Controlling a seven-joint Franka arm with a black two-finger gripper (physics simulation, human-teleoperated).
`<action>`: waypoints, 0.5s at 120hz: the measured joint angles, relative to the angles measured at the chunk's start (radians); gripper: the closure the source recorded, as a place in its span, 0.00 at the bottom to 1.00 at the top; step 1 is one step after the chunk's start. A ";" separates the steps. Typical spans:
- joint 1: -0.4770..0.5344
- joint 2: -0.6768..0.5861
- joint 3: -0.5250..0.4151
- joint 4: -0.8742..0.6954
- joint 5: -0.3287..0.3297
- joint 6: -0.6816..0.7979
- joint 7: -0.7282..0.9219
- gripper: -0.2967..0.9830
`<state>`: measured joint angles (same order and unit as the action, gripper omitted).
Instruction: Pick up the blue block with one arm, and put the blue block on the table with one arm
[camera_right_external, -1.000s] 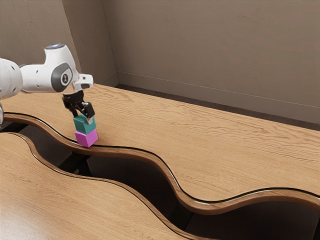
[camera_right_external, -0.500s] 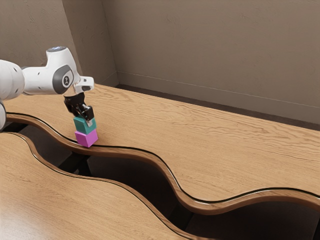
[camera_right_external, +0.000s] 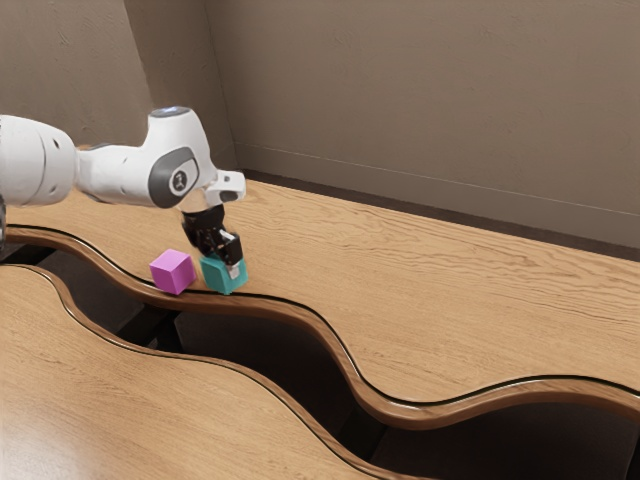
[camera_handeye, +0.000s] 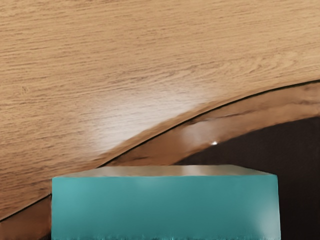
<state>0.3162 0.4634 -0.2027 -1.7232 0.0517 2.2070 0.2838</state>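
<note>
The blue block (camera_right_external: 221, 279), a smooth, flat-sided cube of greenish teal with a glossy sheen, is at the table's (camera_right_external: 450, 300) wavy edge, the gripper's (camera_right_external: 225, 263) jaws clamped on it. In the exterior view, the pink block (camera_right_external: 171, 273) sits near it at nine o'clock.

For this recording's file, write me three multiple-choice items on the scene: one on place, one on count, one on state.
1. In the exterior view, the magenta block is:
A) on top of the teal block
B) to the left of the teal block
C) underneath the teal block

2. How many blocks are there?
A) one
B) three
C) two

3. The magenta block is:
A) on the table, clear of the gripper
B) lifted in the gripper
C) hanging off the gripper

Right letters:
1: B, the two sit side by side.
2: C, one magenta, one teal.
3: A, the gripper is at the teal block.
</note>
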 joint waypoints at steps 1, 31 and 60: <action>0.000 0.001 0.000 -0.001 0.000 0.002 -0.003 0.52; -0.001 0.010 -0.003 0.003 -0.017 0.030 -0.047 0.33; -0.032 -0.362 0.090 0.058 -0.122 -0.214 -0.075 0.27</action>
<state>0.2842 0.1018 -0.1126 -1.6653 -0.0700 1.9927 0.2092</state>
